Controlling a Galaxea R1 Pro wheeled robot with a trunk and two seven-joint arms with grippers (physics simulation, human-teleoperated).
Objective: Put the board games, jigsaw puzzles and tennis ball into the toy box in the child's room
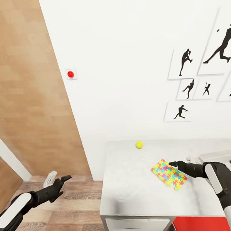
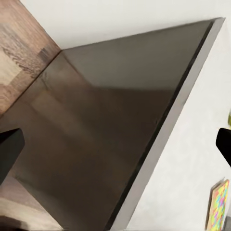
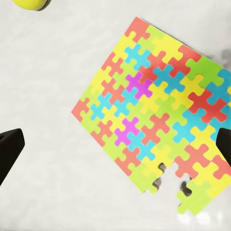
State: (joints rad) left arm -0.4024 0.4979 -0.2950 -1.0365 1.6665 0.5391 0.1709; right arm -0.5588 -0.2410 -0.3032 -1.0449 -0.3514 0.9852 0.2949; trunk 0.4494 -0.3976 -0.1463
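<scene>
In the head view the right pincer (image 1: 174,164) hovers at the edge of a jigsaw puzzle (image 1: 168,174) lying flat on the pale tabletop (image 1: 130,186), the tennis ball (image 1: 139,144) sits farther back near the wall, and the left pincer (image 1: 61,179) hangs over the wooden floor (image 1: 77,213), its opening not clear. In the left wrist view the dark fingertips stand wide apart, empty. In the right wrist view the right pincer's fingertips (image 3: 9,149) are also wide apart above the puzzle, holding nothing.

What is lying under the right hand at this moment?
Under the right hand lies a jigsaw puzzle, flat on the pale table, with a few pieces missing at one edge. The tennis ball sits apart, nearer the wall. Whatever the puzzle covers is hidden.
</scene>
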